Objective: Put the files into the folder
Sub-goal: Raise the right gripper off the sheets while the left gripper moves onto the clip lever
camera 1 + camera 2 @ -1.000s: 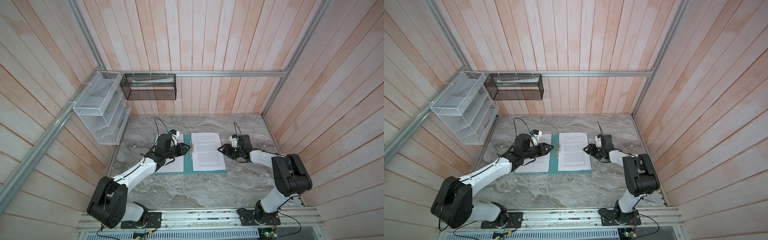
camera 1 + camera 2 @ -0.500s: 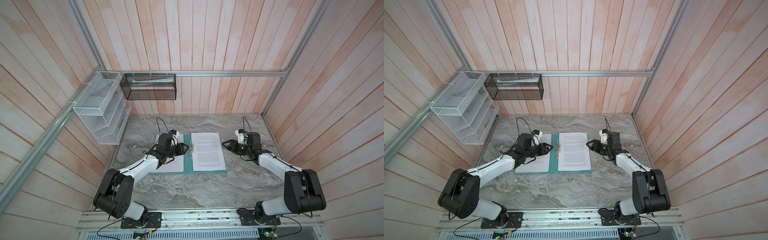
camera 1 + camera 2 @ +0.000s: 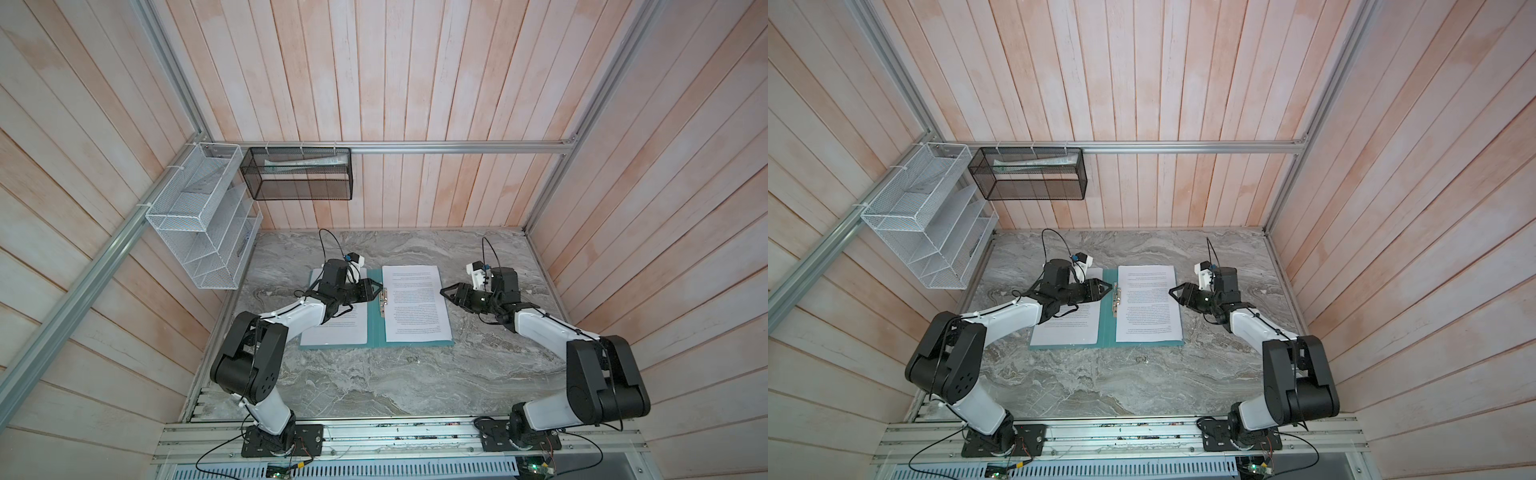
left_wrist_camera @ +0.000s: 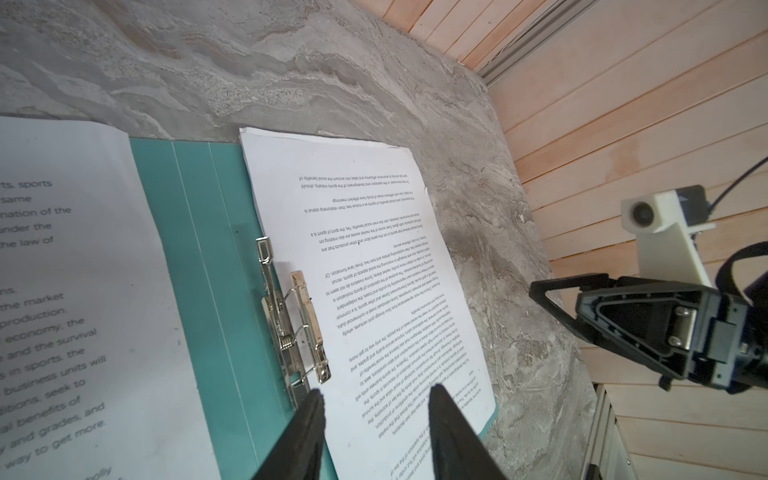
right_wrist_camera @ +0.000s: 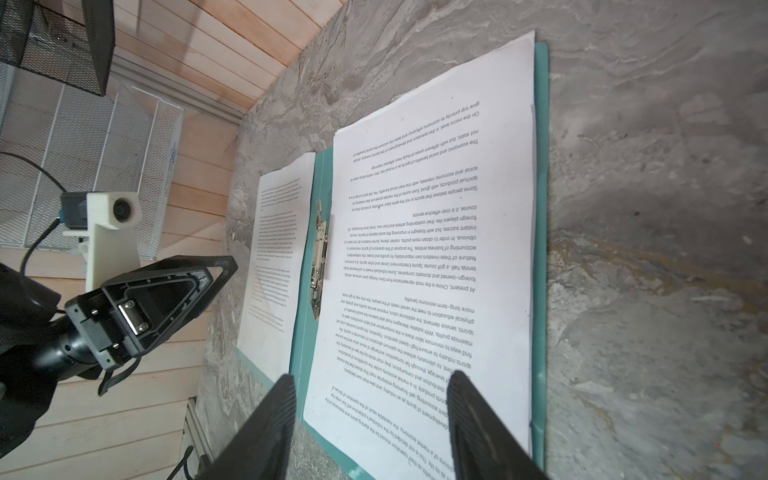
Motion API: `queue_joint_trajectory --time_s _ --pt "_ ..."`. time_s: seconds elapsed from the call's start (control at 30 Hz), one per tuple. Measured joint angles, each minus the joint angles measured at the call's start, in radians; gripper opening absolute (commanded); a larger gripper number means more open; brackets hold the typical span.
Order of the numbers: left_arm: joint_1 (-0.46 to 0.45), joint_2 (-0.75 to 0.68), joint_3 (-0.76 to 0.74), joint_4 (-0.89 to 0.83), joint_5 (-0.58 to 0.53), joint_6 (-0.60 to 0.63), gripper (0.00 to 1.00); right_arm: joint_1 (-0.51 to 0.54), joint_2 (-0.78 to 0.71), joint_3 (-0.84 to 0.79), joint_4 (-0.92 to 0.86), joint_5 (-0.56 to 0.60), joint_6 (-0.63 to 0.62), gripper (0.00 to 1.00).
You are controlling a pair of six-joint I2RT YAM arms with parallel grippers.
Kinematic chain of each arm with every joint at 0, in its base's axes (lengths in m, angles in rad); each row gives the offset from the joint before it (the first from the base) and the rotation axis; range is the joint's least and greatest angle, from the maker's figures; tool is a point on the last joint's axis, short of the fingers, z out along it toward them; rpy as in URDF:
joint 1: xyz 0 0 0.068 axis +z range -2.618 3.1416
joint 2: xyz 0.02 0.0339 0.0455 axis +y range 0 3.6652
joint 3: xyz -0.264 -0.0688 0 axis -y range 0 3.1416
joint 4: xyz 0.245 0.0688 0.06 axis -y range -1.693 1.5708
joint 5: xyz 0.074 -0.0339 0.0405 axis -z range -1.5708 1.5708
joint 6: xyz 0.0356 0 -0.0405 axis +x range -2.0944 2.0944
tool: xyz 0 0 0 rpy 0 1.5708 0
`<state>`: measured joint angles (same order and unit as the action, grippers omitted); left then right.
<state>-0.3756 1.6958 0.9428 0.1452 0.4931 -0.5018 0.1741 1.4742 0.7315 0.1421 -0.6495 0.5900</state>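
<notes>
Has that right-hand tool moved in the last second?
Yes. In both top views the right tool has risen beside the printed sheets on the folder and now hovers off the paper's edge.

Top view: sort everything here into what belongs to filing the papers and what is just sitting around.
Belongs to the job:
- folder, lying open on the table
- files: one stack on its right half, a sheet on its left half
- metal clip at the spine
- left hand, right hand, both open and empty

Just there:
- white wire rack
- black mesh basket
- marble table
</notes>
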Motion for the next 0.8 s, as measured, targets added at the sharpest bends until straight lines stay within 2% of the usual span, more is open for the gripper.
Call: queue_joint_trajectory --time_s 0.17,0.8 --pt "0.011 0.059 0.032 0.003 0.005 0.010 0.44 0.031 0.034 0.000 0.025 -0.005 0.001 0.52" --pt "0.055 0.354 0.232 0.043 0.100 0.016 0.47 0.068 0.080 0.014 0.037 -0.003 0.008 0.52"
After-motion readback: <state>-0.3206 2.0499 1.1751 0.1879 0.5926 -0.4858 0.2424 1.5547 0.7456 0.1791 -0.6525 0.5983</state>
